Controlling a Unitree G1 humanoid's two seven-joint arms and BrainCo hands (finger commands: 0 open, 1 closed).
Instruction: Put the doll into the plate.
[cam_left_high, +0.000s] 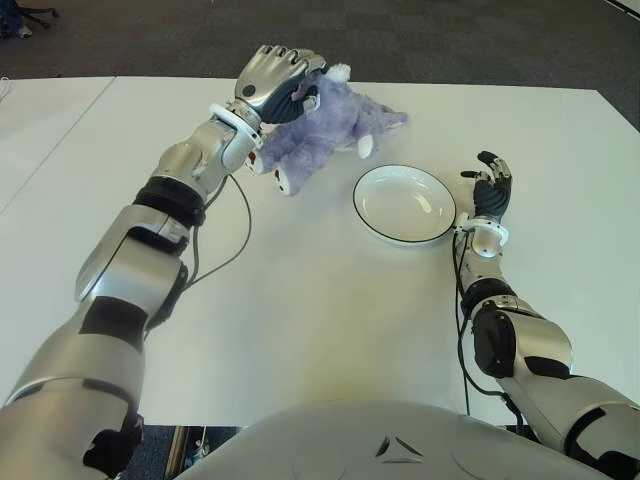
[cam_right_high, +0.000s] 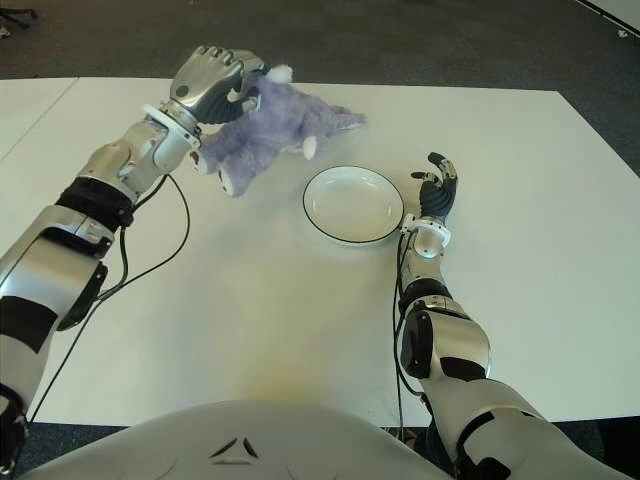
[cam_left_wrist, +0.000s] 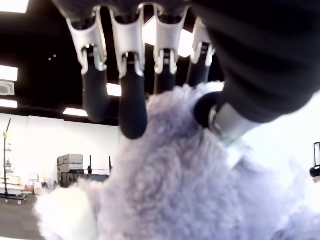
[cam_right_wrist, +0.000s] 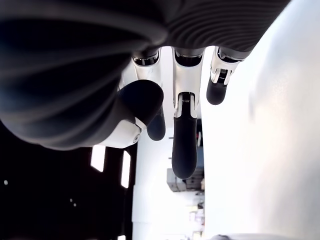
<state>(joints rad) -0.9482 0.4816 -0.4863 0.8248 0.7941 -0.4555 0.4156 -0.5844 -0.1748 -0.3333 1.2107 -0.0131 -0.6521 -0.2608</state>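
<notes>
A fluffy purple doll (cam_left_high: 320, 125) with white feet sits at the far middle of the white table (cam_left_high: 300, 300), tilted and partly raised. My left hand (cam_left_high: 275, 82) grips its upper back end from the side, fingers curled into the fur (cam_left_wrist: 165, 165). The white plate (cam_left_high: 404, 203) with a dark rim lies to the right of the doll, nothing in it. My right hand (cam_left_high: 492, 186) shows just right of the plate with relaxed fingers (cam_right_wrist: 182, 142) holding nothing.
A black cable (cam_left_high: 235, 240) runs along the left forearm over the table. A seam to a second table (cam_left_high: 60, 140) runs on the left. Dark floor (cam_left_high: 400, 40) lies beyond the far edge.
</notes>
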